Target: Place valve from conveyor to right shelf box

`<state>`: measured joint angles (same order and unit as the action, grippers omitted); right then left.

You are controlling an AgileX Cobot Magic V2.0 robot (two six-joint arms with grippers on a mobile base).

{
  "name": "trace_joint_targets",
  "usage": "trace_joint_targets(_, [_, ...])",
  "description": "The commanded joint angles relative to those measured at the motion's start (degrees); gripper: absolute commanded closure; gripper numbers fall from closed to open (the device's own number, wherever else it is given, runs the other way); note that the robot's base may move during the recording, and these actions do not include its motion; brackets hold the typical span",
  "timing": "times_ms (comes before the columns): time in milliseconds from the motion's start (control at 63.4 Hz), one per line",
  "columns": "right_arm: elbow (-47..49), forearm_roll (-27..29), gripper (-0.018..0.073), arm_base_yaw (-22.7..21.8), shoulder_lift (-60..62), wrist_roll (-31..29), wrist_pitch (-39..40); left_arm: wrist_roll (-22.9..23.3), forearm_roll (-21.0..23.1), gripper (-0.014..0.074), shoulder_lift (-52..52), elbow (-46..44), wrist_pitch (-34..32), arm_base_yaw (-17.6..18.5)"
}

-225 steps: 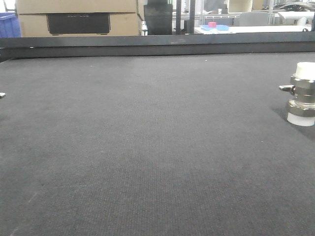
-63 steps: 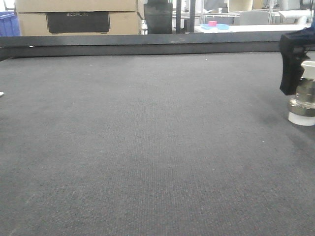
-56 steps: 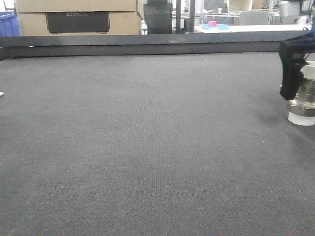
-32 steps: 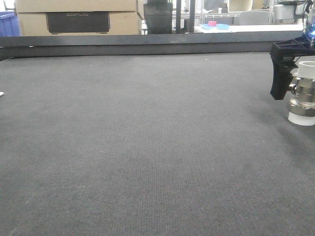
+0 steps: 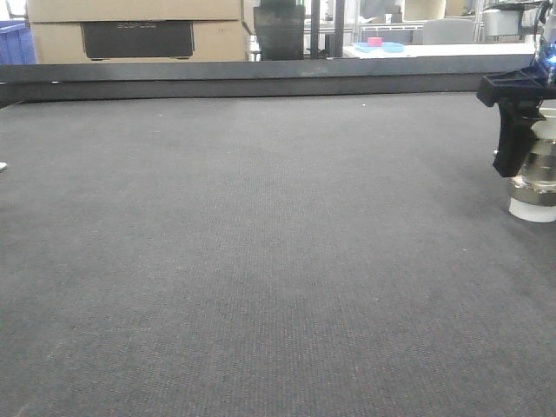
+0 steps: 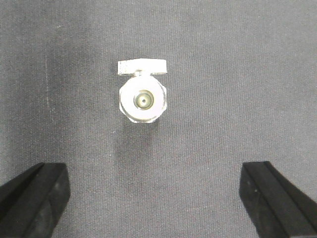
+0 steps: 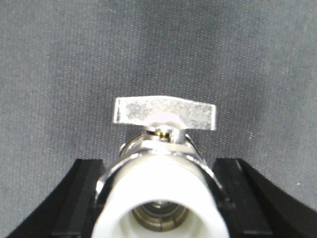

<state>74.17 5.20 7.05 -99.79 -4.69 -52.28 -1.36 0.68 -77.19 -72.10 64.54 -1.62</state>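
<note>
Closing back in, right fingers (image 7: 81,198) pinch the valve (image 7: 161,193); left fingers (image 6: 34,198) hang open. Looks heavy, slick: grip its metal body.

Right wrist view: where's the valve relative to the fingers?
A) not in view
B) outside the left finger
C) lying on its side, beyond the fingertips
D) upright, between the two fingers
D: the valve stands cap-up between the two black fingers of the right gripper, with its T-handle ahead over the conveyor.
</note>
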Motion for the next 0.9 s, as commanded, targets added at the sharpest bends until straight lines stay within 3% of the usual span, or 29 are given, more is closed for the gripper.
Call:
trace_joint_targets(0, [0.5,-0.3,0.0547,-0.1,0.2,-0.4,-0.6,0.5,0.3,-0.0003,0.1,-0.4,0.2,0.0])
trace_joint_targets(79, [0.5,-0.3,0.0729,-0.1,0.2,-0.4,-0.8,0.5,0.3,-0.0003,0.0,-0.4,0.7,0.0])
trace_joint_targets(536, [0.5,-0.3,0.072,-0.1,6.9,-0.4,-0.3,0.1,-1.4,-0.0003,-5.5,-0.8,1.4,0.0])
trace_joint_targets(883, [0.5,-0.3,0.072,-0.1,9.2,-0.4,-0.3,-2.1,-1.8,-0.0003,-15.5,-0.8,-5.9,-0.4])
